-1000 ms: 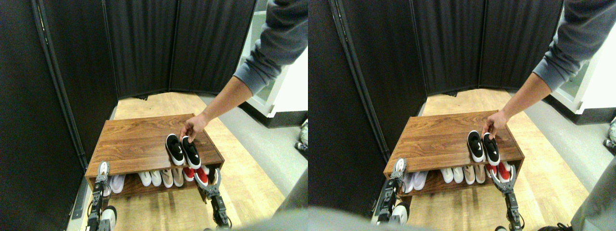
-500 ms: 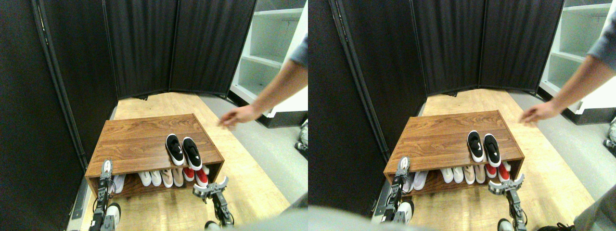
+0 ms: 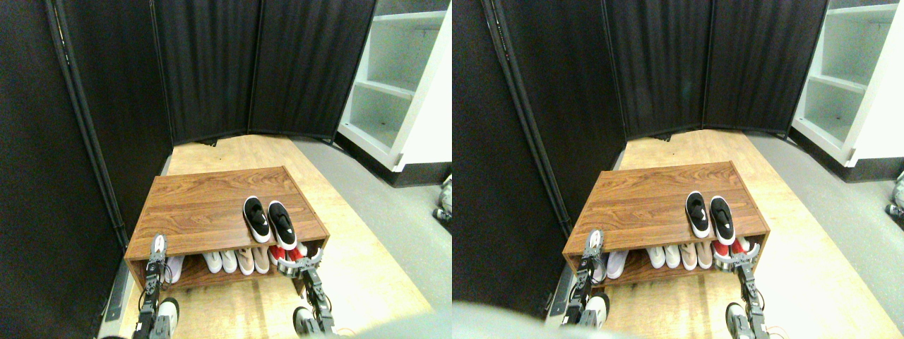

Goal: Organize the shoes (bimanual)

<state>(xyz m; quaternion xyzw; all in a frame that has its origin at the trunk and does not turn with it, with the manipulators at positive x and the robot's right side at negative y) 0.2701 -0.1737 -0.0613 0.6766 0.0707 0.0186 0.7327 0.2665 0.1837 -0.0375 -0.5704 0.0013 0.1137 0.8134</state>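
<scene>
The shoes, a pair of black slip-ons with white soles, stand side by side on the right part of the wooden rack's top (image 3: pixel 205 201): the left shoe (image 3: pixel 256 219) and the right shoe (image 3: pixel 282 224), toes toward me. My left gripper (image 3: pixel 157 247) stands upright against the rack's front left corner, far from the pair. Below the pair, my right gripper (image 3: pixel 300 263) is open at the rack's lower front right, its jaws spread wide just in front of the red shoes. Neither gripper holds anything.
On the lower shelf sit white shoes (image 3: pixel 220 261), beige shoes (image 3: pixel 253 260) and red shoes (image 3: pixel 288 253). A black folding screen (image 3: pixel 212 70) closes off the back and left. A white shelving unit (image 3: pixel 395 92) stands at the right, with a grey floor strip (image 3: pixel 395 212) before it.
The person's arm has drawn back from the black shoes and left the picture. My right gripper has shifted left and closer to the lower shelf by the red shoes.
</scene>
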